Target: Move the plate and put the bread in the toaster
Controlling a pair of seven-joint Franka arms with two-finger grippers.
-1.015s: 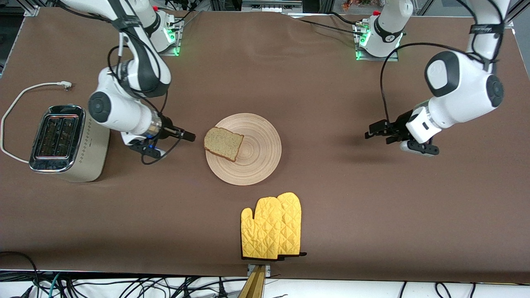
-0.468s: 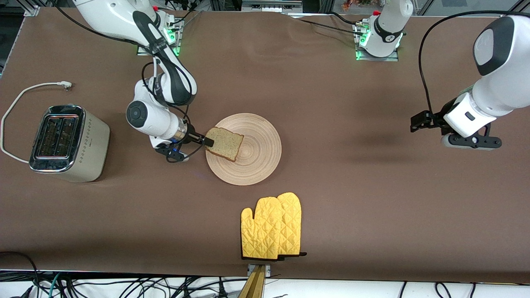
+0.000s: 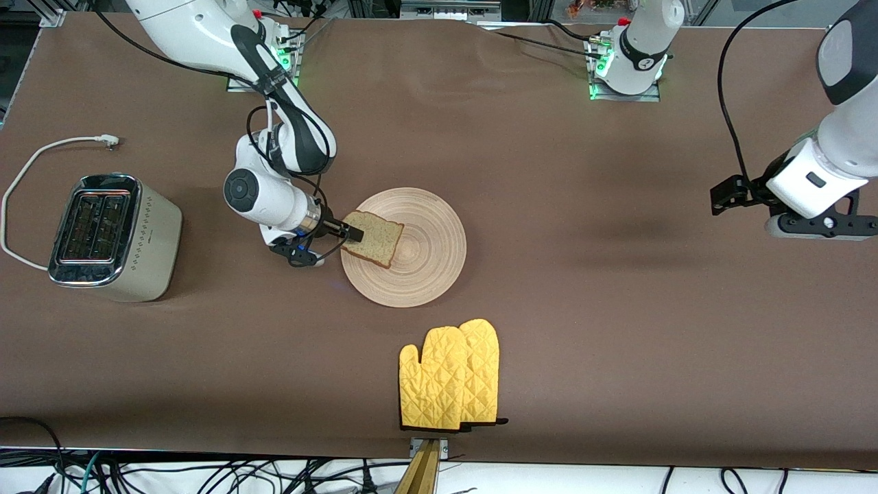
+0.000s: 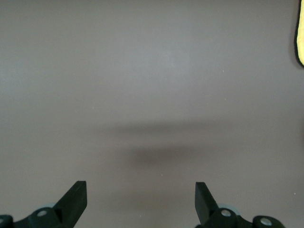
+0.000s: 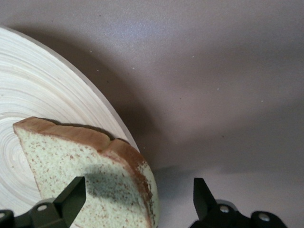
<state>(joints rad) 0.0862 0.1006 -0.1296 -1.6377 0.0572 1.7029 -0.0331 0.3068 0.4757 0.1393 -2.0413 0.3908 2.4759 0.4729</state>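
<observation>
Your right gripper (image 3: 351, 234) sits just left of the frame's centre, released and spread, with its fingers straddling the overhanging edge of the bread (image 3: 372, 237). The slice lies flat on the plate (image 3: 422, 257), on the plate's left part in the front view, its rim-side edge poking out past the plate's edge above the desk (image 3: 583, 329).

The right wrist view shows only one finger (image 5: 71, 197) over the slice while the other stands off it over bare desk, so I judge that a closure here could catch a thin strip of crust. That may tear the crumb, or let the slice pivot and drop as you lift. Pushing in further could shove the bread across the plate, or nudge the plate itself, since nothing holds it.

The slice's long axis seems to run from upper left to lower right in the front view. Which end is the rounded top, I cannot tell. The toaster (image 3: 113, 237) stands at the left of the frame, slots facing up, so the flat slice will need turning on edge.

Your left gripper (image 3: 728, 194), also released and empty, is still moving over bare desk at the right edge of the frame.
</observation>
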